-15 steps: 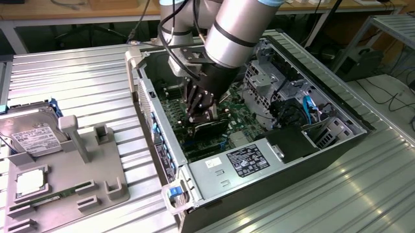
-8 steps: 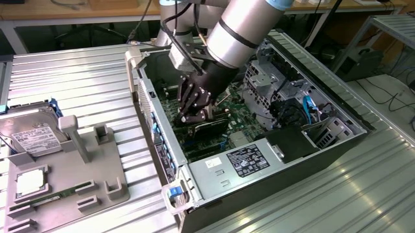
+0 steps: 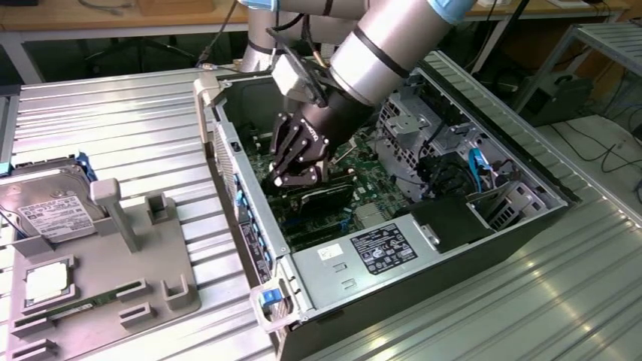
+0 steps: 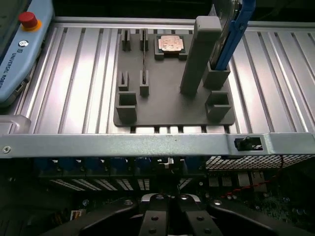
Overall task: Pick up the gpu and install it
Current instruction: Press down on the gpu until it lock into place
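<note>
On the exterior view's left, the grey fixture tray [image 3: 150, 278] sits on the ribbed metal worktop [image 3: 120, 128]; it carries the silver hard drive [image 3: 45, 207] standing in its rear slot, a square chip [image 3: 45, 282] lying flat in a recess, and a slim green memory stick [image 3: 71, 307] on edge near the front, while the other slots stand vacant. To the right of it lies the open computer case [image 3: 301, 289], and in it show the green motherboard [image 3: 366, 180], the power supply with its label [image 3: 386, 248], and the drive cages at the far side. The tool [image 3: 291, 179] reaches down inside the case with its fingers pressed together, low over the board. Just beneath and beside its tips the gpu [image 3: 326, 199] lies as a dark card along the motherboard, apparently at its slot; the tool does not pinch its edge, and whether it pushes on it I cannot tell. By my judgement the work is at the installing stage, the card already brought into the case. Seating it calls for the card's edge to be square over the slot and firm, straight downward pressure.
</note>
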Available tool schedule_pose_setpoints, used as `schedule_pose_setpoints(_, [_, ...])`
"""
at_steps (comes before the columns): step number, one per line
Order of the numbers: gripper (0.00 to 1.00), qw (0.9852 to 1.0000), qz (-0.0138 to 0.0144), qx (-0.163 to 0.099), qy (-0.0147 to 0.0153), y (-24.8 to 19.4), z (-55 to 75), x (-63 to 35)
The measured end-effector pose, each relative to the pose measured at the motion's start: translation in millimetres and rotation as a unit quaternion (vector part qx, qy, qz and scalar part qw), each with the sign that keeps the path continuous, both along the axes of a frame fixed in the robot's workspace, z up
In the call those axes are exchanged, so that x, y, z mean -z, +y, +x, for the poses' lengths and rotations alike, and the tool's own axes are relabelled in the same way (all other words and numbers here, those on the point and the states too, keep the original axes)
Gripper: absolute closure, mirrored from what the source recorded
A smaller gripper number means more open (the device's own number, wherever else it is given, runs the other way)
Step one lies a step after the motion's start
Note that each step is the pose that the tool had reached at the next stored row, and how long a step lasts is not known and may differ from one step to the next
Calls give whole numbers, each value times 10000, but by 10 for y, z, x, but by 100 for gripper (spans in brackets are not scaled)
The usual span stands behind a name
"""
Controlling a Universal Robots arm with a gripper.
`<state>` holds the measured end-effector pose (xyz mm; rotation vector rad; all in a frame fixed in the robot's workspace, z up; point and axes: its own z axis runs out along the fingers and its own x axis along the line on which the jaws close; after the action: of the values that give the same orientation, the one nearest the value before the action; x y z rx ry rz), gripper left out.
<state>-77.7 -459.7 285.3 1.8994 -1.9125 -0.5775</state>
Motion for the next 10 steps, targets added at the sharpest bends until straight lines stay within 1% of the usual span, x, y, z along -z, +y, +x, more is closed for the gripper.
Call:
schedule_pose_setpoints(2, [89,9999,0,-1,129,1,60,4])
schedule_pose_setpoints(4, [89,9998,0,-1,205,1,73,20])
schedule_pose_setpoints(6, [89,9997,0,0,248,1,73,46])
schedule_pose_setpoints(8, [89,9996,0,0,281,1,73,62])
schedule_pose_setpoints(10, [89,9995,0,0,308,1,73,67])
